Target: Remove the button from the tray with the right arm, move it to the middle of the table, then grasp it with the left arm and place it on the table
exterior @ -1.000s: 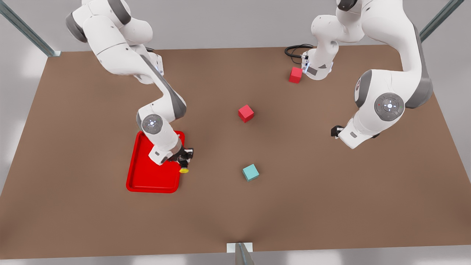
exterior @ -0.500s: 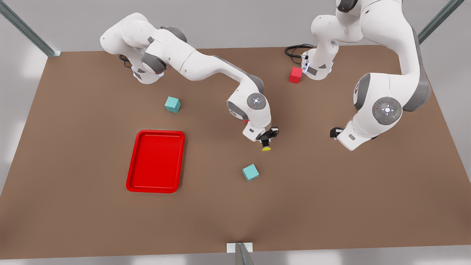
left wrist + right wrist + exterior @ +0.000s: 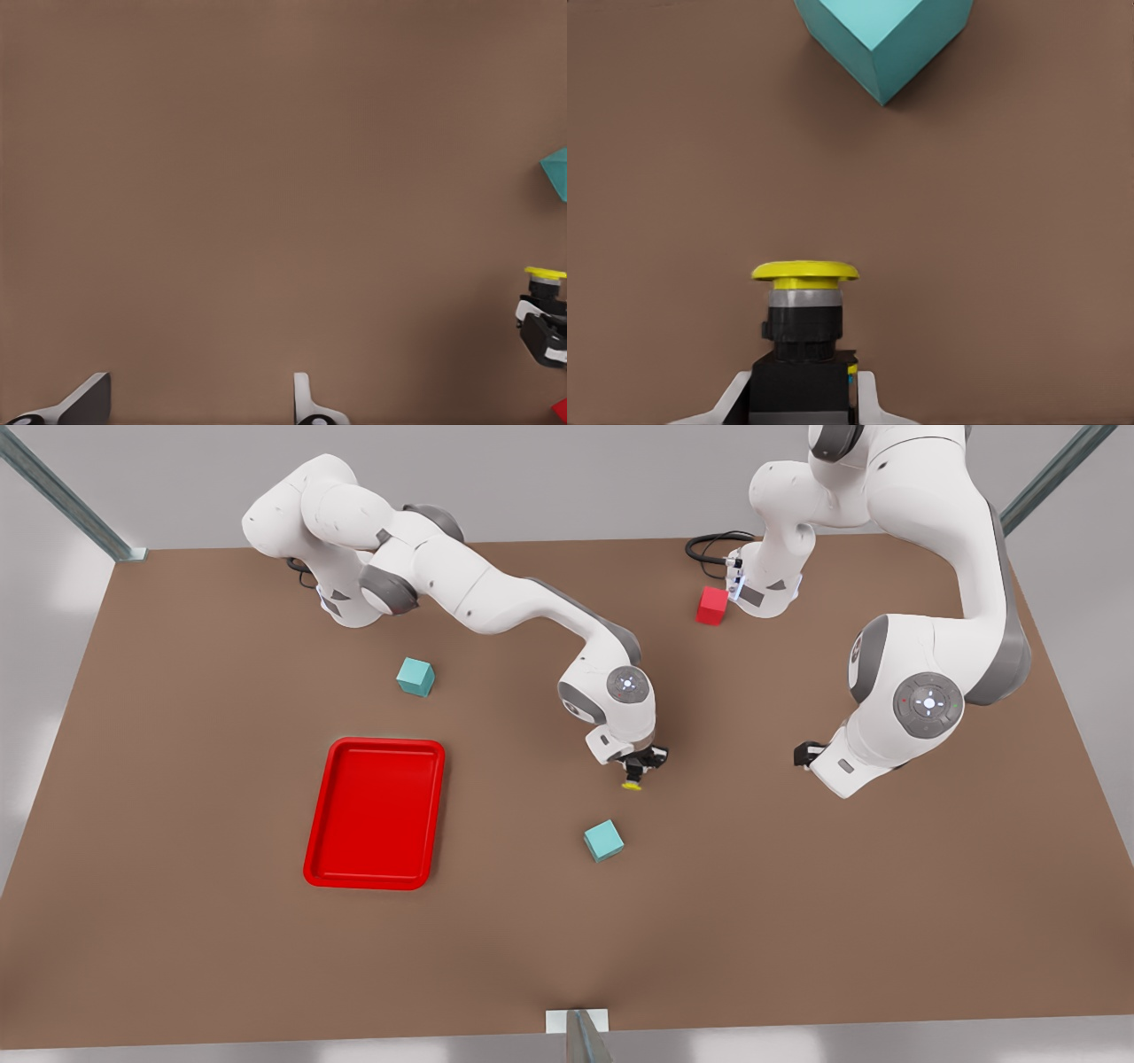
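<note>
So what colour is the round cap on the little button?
Yellow, clearest in the right wrist view.

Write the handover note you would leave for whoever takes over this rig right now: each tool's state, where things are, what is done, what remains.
Right tool: shut on the button, held above mid-table, near a teal cube.
Left tool: open, waiting at the front view's right.
Tray: no button in it.
Done: button out of the tray and brought to the middle.
Left: left tool takes the button and sets it on the table.
</note>
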Robot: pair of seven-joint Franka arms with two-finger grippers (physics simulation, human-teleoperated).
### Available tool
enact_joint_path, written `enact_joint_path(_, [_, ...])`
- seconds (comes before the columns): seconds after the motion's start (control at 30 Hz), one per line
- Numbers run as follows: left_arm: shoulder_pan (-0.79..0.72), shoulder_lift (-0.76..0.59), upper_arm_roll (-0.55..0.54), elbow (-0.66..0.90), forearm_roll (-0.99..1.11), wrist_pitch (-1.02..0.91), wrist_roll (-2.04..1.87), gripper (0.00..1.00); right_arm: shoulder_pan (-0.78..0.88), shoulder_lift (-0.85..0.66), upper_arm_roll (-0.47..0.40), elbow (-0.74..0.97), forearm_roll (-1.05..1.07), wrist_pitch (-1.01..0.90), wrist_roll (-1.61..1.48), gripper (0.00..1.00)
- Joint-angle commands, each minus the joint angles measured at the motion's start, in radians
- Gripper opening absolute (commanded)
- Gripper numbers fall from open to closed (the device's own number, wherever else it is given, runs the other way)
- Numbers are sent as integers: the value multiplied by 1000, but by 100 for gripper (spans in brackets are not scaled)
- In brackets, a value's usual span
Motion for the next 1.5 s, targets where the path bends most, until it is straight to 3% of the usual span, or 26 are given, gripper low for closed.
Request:
enact_joint_path(0.0, [0,-1,0,0,1,8,-1,100,0,0,0,0,-3,14,281,66])
enact_joint_path(0.07, [0,-1,0,0,1,13,-1,100,0,1,0,0,-3,14,279,66])
enact_joint_path(0.13, [0,0,0,2,1,15,-1,100,0,0,0,2,-3,14,276,100])
enact_joint_path(0.23, [-2,3,0,2,1,15,-4,100,-40,-157,6,-23,-6,-70,112,100])
enact_joint_path(0.3, [-57,10,-1,2,-95,2,-130,100,-112,-335,7,-23,-6,-386,-197,100])
enact_joint_path(0.33, [-115,40,-5,20,-181,5,-404,100,-213,-434,7,-49,8,-496,-438,100])
enact_joint_path(0.4, [-279,157,-6,65,-198,37,-698,100,-539,-732,9,-389,62,-526,-966,100])
enact_joint_path(0.47, [-407,326,-6,83,-263,344,-847,100,-782,-974,10,-644,47,-540,-1270,100])
enact_joint_path(0.53, [-425,384,-6,51,-269,525,-852,100,-828,-991,7,-652,43,-559,-1325,100])
enact_joint_path(0.63, [-451,347,-8,-187,-209,797,-745,100,-873,-976,4,-619,1,-663,-1319,100])
enact_joint_path(0.87, [-438,289,-5,-241,-123,663,-225,100,-986,-949,1,-596,-13,-709,-1327,100])
enact_joint_path(1.47, [-393,373,-57,-287,-126,693,-116,100,-1005,-929,1,-586,-13,-737,-1325,100])
